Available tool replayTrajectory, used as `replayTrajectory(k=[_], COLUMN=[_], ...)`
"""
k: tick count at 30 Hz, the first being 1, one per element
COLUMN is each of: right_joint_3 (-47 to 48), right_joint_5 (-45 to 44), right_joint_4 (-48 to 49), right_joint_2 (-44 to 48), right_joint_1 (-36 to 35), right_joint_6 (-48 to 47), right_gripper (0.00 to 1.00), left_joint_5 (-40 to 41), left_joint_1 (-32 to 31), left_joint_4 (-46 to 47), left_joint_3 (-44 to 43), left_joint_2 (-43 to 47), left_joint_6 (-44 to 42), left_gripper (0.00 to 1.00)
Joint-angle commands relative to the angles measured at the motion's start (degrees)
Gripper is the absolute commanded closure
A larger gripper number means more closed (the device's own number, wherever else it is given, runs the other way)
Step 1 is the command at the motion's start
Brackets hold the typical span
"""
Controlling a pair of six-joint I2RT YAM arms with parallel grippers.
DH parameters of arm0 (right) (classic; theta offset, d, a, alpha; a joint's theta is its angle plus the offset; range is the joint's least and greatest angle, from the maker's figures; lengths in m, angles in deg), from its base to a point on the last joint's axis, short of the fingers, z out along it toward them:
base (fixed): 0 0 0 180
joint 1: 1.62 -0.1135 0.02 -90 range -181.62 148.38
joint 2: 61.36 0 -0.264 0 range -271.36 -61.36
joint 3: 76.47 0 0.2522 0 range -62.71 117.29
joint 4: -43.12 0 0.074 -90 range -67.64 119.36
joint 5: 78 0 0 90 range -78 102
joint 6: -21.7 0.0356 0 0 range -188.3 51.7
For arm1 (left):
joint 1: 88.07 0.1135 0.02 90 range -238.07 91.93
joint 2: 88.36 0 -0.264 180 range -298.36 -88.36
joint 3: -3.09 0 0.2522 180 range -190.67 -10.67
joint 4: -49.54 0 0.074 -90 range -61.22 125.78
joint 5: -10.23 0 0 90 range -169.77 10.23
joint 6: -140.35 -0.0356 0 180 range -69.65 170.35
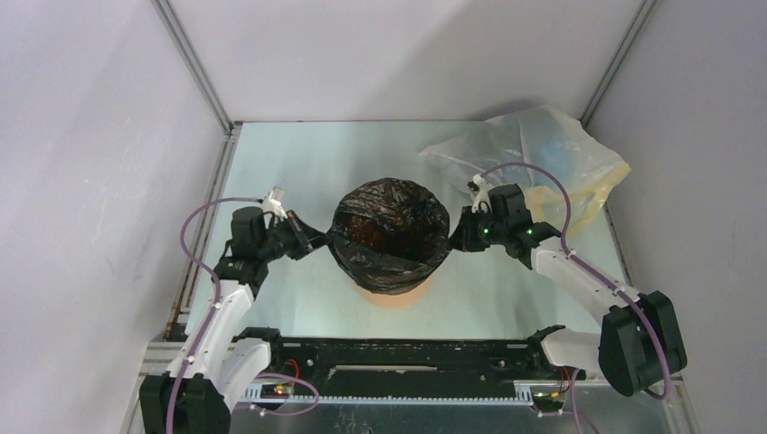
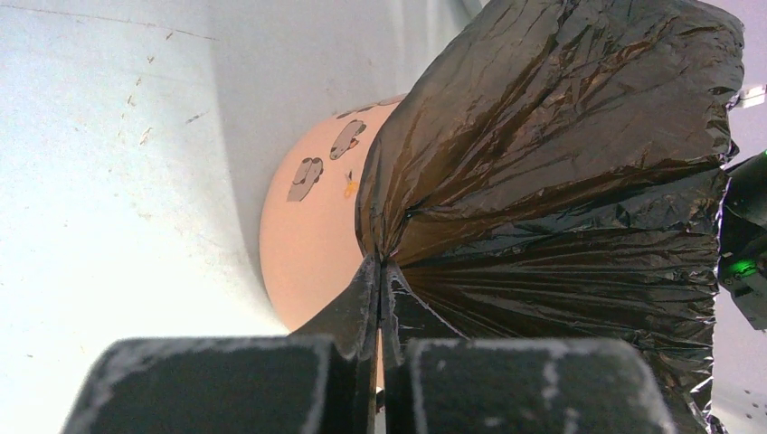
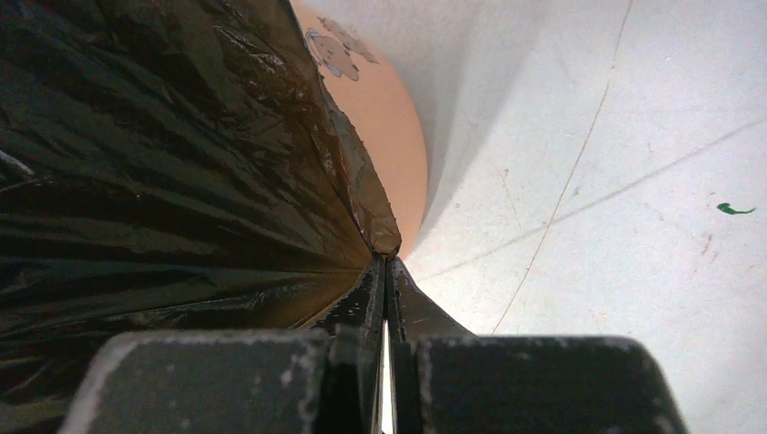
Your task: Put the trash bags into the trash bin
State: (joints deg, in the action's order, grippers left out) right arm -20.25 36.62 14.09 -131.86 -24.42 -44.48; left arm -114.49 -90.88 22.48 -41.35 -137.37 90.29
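Both arms reach inward, left gripper [image 1: 318,242] and right gripper [image 1: 455,237] pinching the black bag [image 1: 389,231]; orange bin [image 1: 391,297] mostly hidden.

Table [image 1: 298,163]: pale, matte surface, with fine scratches and a small green speck [image 3: 733,209] seen in the right wrist view. The orange trash bin [image 1: 398,297] stands upright at centre. A translucent yellowish bag [image 1: 543,154] lies crumpled at 2 o'clock from the bin, in the far corner.

Jaws pinching crinkly black trash bag [image 2: 561,181], draped over orange trash bin [image 2: 312,244], scuffed table [image 2: 108,181]
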Motion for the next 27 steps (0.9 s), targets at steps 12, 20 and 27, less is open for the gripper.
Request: replayTrajectory(k=[12, 20, 27], right_joint_3=[-1.46, -0.18, 8.74], right_joint_5=[-5.19, -12.22, -20.61], right_joint_4=[6.58, -2.41, -13.77], right_joint_2=[-5.38, 8.31, 19.32], right_joint_1=[-4.19, 0.01, -1.1], right_joint_6=[0.98, -2.11, -8.17], right_gripper=[1.0, 0.66, 0.65], left_joint_5=[2.41, 3.3, 4.72], left_joint_1=[0.42, 0.42, 0.43], left_joint_4=[5.5, 6.24, 5.8], left_joint_3=[3.76, 3.31, 2.59], left_joint_2=[0.58, 1.96, 2.79], left_joint_6=[0.43, 0.74, 0.47], left_gripper=[1.0, 0.98, 0.94])
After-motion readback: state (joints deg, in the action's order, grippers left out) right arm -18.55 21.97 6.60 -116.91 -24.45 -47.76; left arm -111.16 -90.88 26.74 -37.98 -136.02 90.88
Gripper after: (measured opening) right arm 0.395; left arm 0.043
